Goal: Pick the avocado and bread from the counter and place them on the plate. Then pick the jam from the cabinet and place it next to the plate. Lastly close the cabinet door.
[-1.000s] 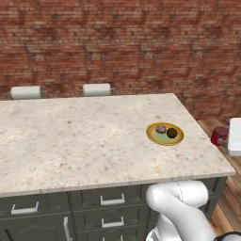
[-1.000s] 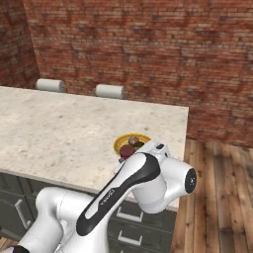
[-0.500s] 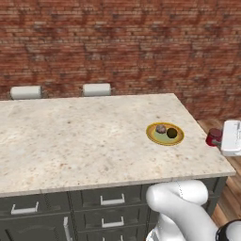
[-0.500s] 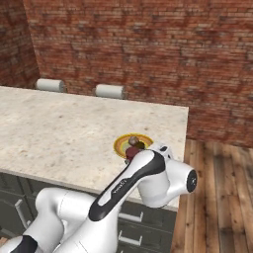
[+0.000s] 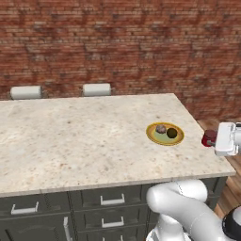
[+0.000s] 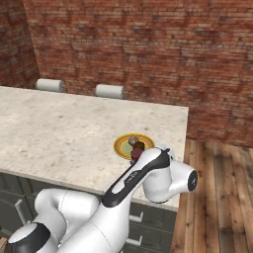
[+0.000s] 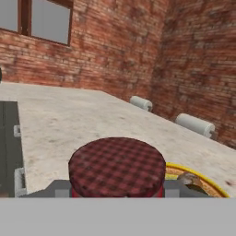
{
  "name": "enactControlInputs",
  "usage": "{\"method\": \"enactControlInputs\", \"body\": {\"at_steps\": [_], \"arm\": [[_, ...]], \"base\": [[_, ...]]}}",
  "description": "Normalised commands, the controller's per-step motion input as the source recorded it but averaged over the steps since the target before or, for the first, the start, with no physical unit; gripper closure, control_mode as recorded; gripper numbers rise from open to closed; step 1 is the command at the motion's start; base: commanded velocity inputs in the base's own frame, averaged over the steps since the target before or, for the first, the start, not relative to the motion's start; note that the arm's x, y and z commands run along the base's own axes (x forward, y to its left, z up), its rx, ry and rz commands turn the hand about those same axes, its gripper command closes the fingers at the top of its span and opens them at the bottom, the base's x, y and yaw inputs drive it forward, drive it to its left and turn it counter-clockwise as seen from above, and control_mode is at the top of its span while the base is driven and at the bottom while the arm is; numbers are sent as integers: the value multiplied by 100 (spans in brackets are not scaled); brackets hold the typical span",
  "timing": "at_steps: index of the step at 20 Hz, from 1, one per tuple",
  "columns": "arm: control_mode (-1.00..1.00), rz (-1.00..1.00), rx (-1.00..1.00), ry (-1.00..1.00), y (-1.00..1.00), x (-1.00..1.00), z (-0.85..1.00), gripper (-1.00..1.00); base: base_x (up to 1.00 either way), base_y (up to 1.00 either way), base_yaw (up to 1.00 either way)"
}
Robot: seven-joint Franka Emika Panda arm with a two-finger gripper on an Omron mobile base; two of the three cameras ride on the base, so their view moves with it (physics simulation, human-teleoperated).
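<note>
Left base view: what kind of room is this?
Most likely a kitchen, rendered. A long speckled stone counter sits over dark drawers with silver handles, against a brick wall. A yellow plate on the counter holds food, and two white stool backs show behind the far edge.

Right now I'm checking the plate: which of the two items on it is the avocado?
The smooth dark oval on the plate, nearer the counter's right end; the bread beside it is lumpy grey-brown.

Over the last second the end effector (image 5: 215, 140), closed on the red jam (image 5: 209, 138), has moved left in the left base view from off the tabletop's (image 5: 94, 136) right edge toward the plate (image 5: 164, 134), and the arm has crept nearer the plate in the right base view.
</note>
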Motion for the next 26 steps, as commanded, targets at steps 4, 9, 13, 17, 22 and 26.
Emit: {"method": "enactControlInputs", "body": {"at_steps": [4,9,13,17,22,26], "arm": [[-100,0,0,0,-16,35,-29,100],[-100,0,0,0,-20,33,-30,100],[-100,0,0,0,-20,31,-31,100],[-100,0,0,0,-9,36,-31,100],[-100,0,0,0,0,39,-28,100],[-100,0,0,0,-11,36,-27,100]], "base": [[0,0,0],[0,0,0],[0,0,0],[0,0,0],[0,0,0],[0,0,0]]}}
